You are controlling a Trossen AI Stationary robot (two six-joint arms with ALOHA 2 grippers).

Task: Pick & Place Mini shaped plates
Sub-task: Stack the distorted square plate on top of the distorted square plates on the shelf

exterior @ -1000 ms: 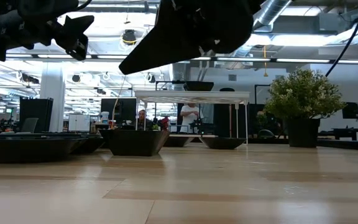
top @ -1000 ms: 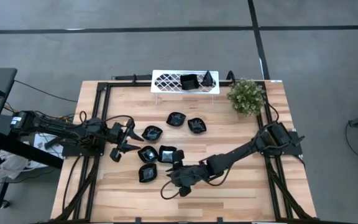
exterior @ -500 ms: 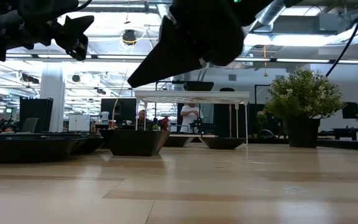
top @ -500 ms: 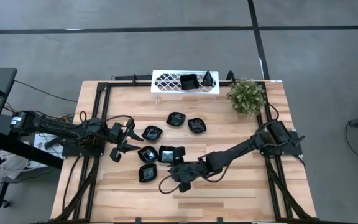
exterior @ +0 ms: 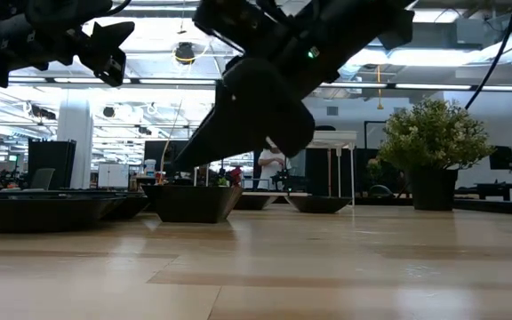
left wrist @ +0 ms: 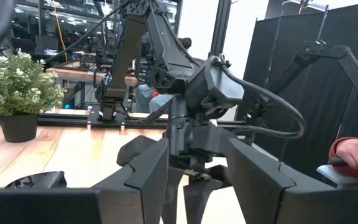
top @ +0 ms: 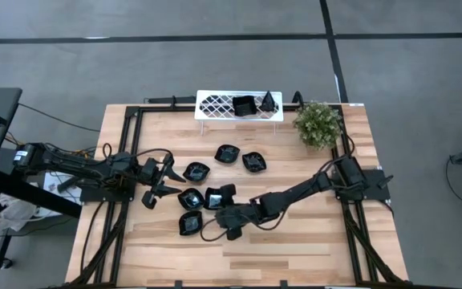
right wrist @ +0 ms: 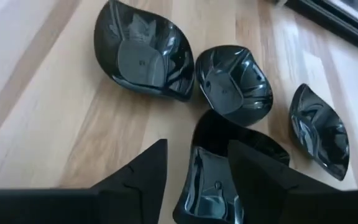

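Crowding the square plate (right wrist: 229, 162): leaf-shaped plates (right wrist: 143, 53), right gripper (right wrist: 194, 171).

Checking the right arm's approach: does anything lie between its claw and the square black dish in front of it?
Nothing. In the right wrist view the square dish sits directly ahead of the open right claw, its near rim showing between the fingers.

Six glossy black mini plates lie loose on the wooden surface (top: 311, 241): a leaf-shaped plate (top: 196, 171), two scalloped plates (top: 228, 153) and (top: 253, 162) farther back, and a close cluster of a round plate (top: 189, 198), a square plate (top: 215, 198) and a front plate (top: 189, 224). Two more plates (top: 245, 105) and (top: 269, 101) sit on the white tray (top: 215, 105).
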